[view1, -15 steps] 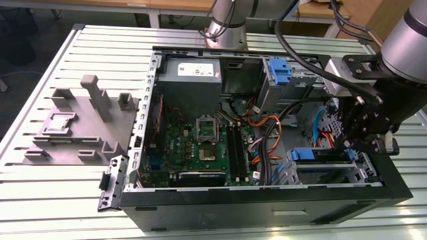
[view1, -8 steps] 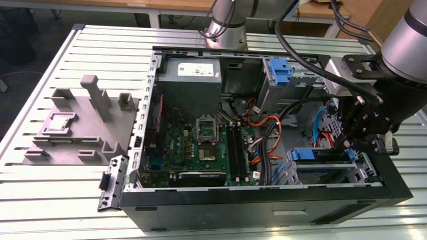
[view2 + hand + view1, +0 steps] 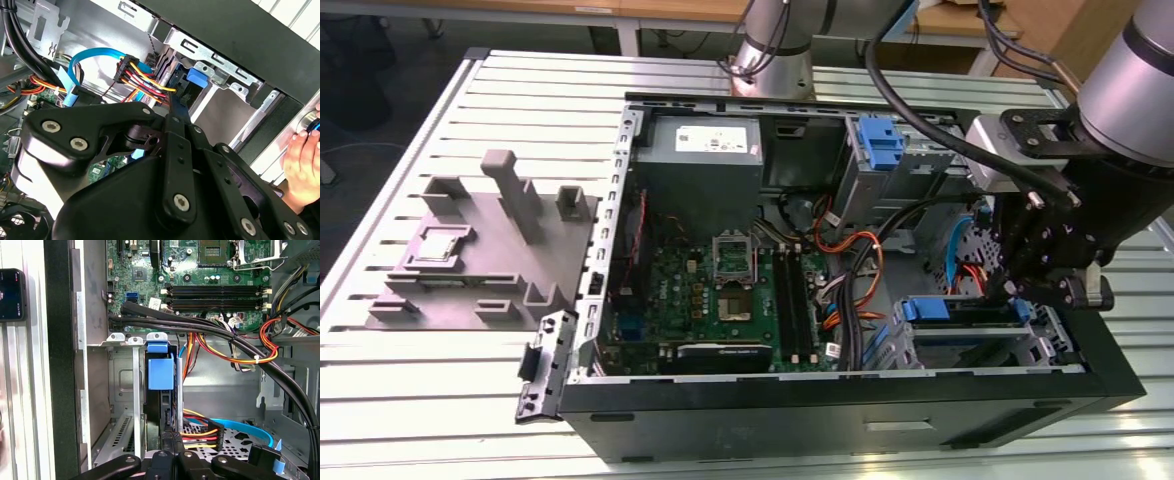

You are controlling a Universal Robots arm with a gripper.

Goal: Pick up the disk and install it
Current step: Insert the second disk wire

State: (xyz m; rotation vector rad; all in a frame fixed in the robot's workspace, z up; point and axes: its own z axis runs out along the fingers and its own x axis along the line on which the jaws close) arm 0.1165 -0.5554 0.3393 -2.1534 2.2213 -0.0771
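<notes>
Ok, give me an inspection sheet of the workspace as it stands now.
Surface: slatted metal table carrying an open PC case.
Job's things: disk edge-on in the drive bay, blue tab showing.
Clutter: grey fixture beside the case.
Tool: right at the bay, by the disk.
Cables: black bundle and coloured wires crossing near the bay; blue cable beside it.
Surroundings: a person's hand at the case edge.
</notes>
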